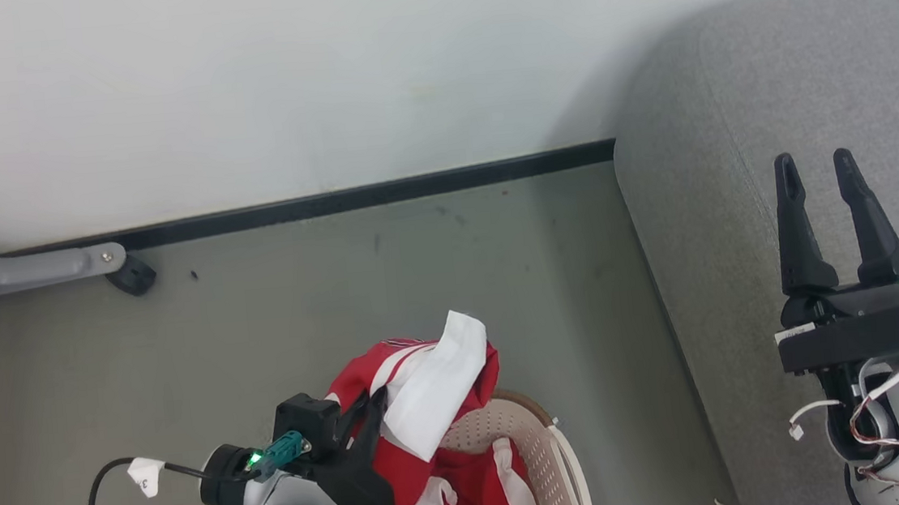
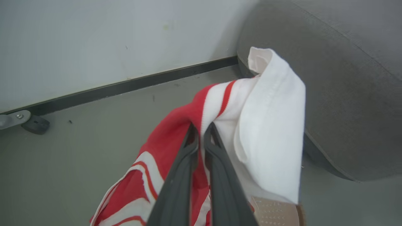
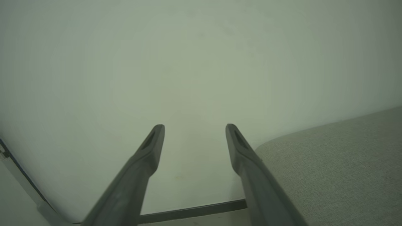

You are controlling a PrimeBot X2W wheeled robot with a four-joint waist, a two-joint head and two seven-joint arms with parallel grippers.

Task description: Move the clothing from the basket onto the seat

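Note:
The clothing [image 1: 447, 415] is a bright red garment with white stripes and a white panel, lifted above the basket [image 1: 545, 456], a cream perforated tub with a brown rim at the bottom centre. In the left wrist view my left gripper [image 2: 201, 128] is shut on the clothing [image 2: 220, 103], the fabric draping over both fingers. My left gripper's black body in the head view sits just left of the cloth. The grey seat [image 1: 738, 203] fills the right side. Above it my right gripper [image 1: 814, 163] stands open and holds nothing; the right wrist view looks past it [image 3: 194, 127] at the wall.
A white wall with a dark baseboard [image 1: 379, 193] runs behind the grey-green floor [image 1: 300, 314]. A grey metal leg with a black foot [image 1: 130, 274] stands at the far left. The seat's rounded edge [image 2: 329, 125] lies close to the right of the hanging cloth.

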